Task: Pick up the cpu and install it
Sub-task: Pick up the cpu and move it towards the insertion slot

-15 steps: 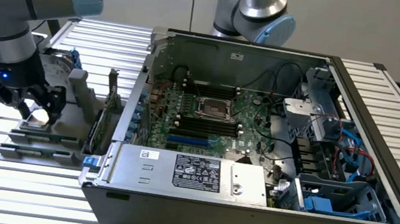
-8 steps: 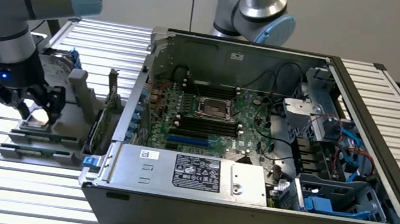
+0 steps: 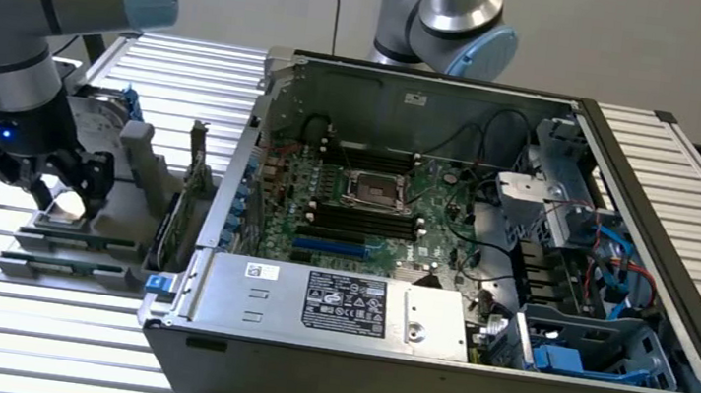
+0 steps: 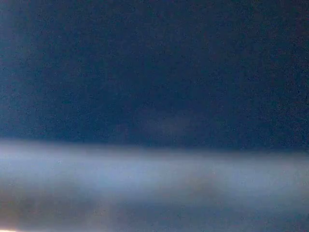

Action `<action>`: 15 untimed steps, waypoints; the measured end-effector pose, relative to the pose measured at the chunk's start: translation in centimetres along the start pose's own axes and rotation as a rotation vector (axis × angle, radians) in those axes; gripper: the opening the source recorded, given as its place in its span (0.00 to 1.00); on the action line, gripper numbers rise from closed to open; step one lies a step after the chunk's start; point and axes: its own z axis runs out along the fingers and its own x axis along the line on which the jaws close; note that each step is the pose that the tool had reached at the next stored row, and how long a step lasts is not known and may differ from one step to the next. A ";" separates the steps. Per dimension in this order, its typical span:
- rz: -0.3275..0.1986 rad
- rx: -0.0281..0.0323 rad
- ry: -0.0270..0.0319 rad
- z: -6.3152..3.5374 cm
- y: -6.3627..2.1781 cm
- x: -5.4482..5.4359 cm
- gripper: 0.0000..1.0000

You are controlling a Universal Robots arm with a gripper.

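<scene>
In the exterior view my gripper (image 3: 58,199) hangs low over a grey holder (image 3: 126,193) on the slatted table, to the left of the open computer case. Its dark fingers (image 3: 95,189) stand apart, so it is open. A small shiny square, the cpu (image 3: 63,211), lies flat on the holder between and just under the fingertips; I cannot tell whether they touch it. The bare cpu socket (image 3: 371,191) sits in the middle of the green motherboard (image 3: 432,240) inside the case.
The case's metal wall (image 3: 228,202) rises between the holder and the motherboard. A power supply (image 3: 326,301) fills the case's near side, with drive bays and cables (image 3: 584,233) at the exterior view's right. A second arm (image 3: 444,19) stands behind the case. Upright cards (image 3: 192,169) sit beside the holder.
</scene>
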 end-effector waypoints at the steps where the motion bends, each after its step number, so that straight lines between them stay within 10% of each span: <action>1: 0.000 -0.0006 -0.0004 0.00 -0.01 0.0 0.65; 15: -0.001 -0.0190 -0.0026 -0.01 -0.10 0.0 0.55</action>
